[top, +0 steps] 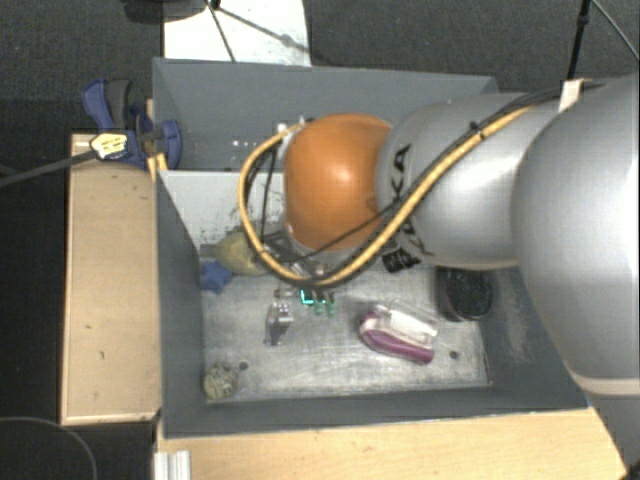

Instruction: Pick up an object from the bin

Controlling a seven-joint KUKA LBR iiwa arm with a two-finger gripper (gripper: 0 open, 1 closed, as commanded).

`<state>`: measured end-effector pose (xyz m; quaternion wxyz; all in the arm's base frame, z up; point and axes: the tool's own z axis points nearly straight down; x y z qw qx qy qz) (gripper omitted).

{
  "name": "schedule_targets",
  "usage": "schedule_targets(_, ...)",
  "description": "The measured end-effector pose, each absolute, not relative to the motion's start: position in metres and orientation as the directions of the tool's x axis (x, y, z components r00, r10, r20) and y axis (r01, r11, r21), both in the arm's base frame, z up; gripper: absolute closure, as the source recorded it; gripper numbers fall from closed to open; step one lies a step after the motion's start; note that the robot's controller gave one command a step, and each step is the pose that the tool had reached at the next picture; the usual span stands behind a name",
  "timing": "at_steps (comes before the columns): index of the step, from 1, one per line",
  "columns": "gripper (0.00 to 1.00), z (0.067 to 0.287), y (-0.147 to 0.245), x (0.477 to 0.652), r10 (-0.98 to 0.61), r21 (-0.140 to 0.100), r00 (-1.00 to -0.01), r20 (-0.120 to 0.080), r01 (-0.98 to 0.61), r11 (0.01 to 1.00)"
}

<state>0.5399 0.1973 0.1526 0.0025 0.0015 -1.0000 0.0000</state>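
My gripper (316, 300) pokes out from under the arm's orange cover, low over the middle of the bin floor. Just to its left and slightly nearer the front lies a small silvery metal piece (278, 323). To its right a purple and white oblong thing (398, 336) rests on the floor, about a hand's width away. Behind and left of the gripper, a tan rounded lump (238, 253) is partly hidden by the cables.
A small blue thing (214, 276) lies against the left wall. A grey-green crumpled lump (222, 380) sits in the front left corner. A black round thing (465, 294) lies at the right, partly under the arm, which covers the bin's back right.
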Motion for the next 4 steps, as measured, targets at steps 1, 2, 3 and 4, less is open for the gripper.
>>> schedule_targets(1, 0.00, 0.144, 0.225, 0.557, -0.016, 0.003, -1.000, -0.004, -0.016, 1.000)
schedule_targets(2, 0.00, 0.085, 0.235, 0.588, 0.256, 0.007, -0.967, -0.002, 0.256, 0.967)
schedule_targets(3, 1.00, 0.086, 0.231, 0.590, 0.263, 0.003, -0.965, -0.007, 0.263, 0.965)
schedule_targets(4, 1.00, 0.223, 0.240, 0.587, 0.235, 0.007, -0.972, -0.009, 0.235, 0.972)
